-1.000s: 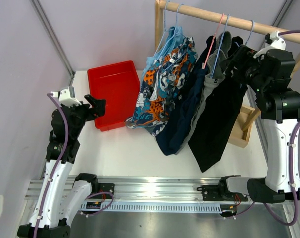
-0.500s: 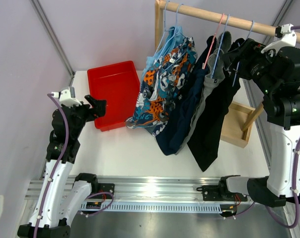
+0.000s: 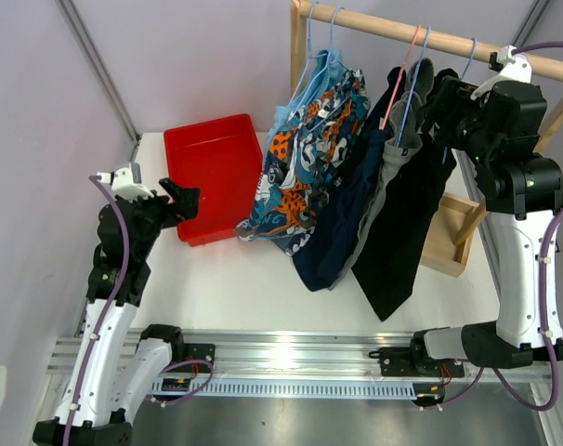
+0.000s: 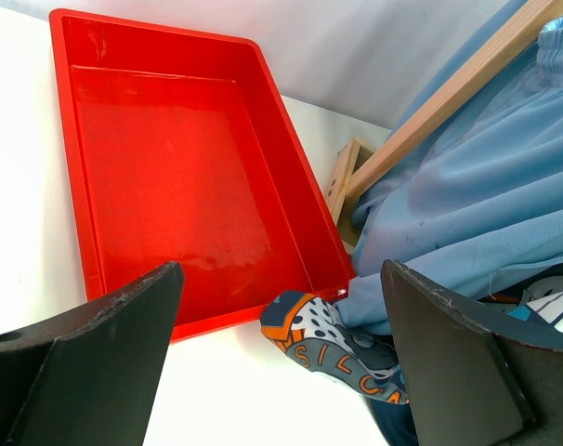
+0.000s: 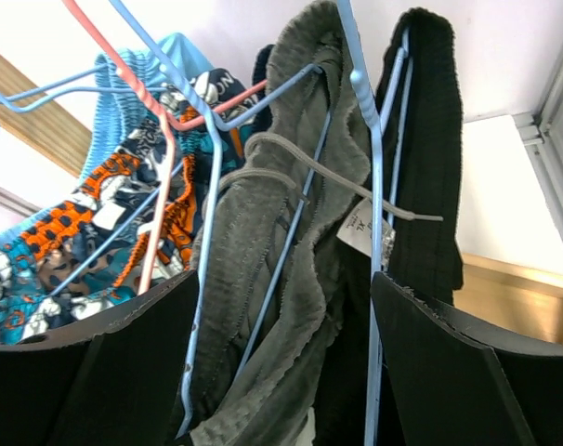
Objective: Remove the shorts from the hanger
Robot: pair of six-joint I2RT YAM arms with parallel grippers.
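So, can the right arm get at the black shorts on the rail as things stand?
Probably yes. The right pincer is open and right up at the black shorts, with nothing between them. The grey shorts hang close beside, so it might catch those too.

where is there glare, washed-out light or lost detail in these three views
Top external: a white glare streak on the metal rail, otherwise evenly lit and sharp. Left wrist: a soft sheen on the floor of the red tray. Right wrist: the grey shorts are sharp, the wall behind is washed out bright, and the black shorts go nearly featureless lower down.
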